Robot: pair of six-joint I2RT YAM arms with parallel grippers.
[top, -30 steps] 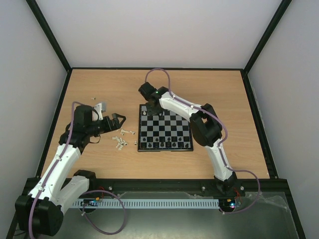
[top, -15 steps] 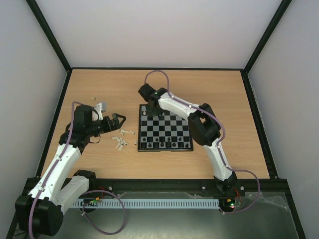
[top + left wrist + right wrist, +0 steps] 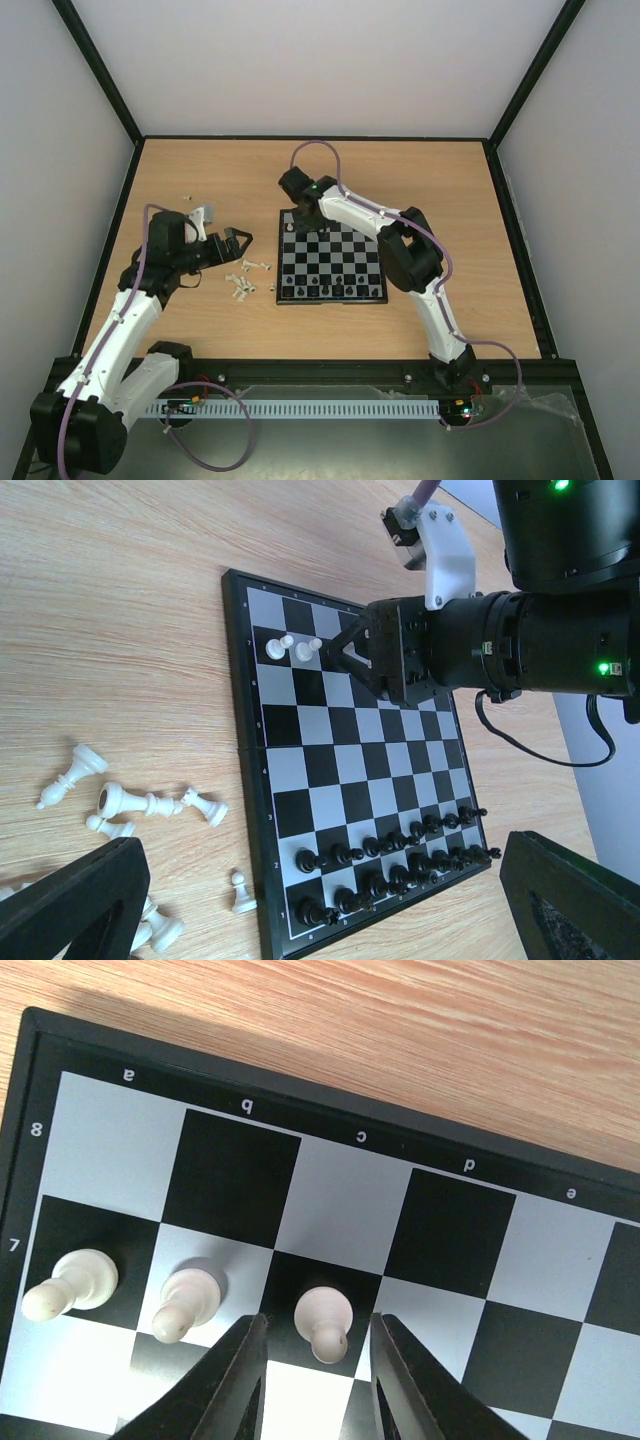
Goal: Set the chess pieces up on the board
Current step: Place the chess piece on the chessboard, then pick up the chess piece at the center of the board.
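Note:
The board (image 3: 345,250) lies mid-table, with black chess pieces (image 3: 325,288) filling its two near rows. Three white pawns stand in its far left corner. My right gripper (image 3: 318,1318) hangs low over the third pawn (image 3: 322,1312). Its jaws are open, with a gap on each side of that pawn. The first two pawns (image 3: 75,1282) (image 3: 190,1300) stand to its left. My left gripper (image 3: 238,240) hovers wide open left of the board, holding nothing, above loose white chess pieces (image 3: 130,800) lying on the wood.
More loose white pieces (image 3: 245,280) are scattered just left of the board's near corner. A few tiny ones (image 3: 188,196) lie at the far left. Black frame rails edge the table.
The right gripper's jaws have parted and let go of the third white pawn, which now stands on its square. The left arm has not moved.

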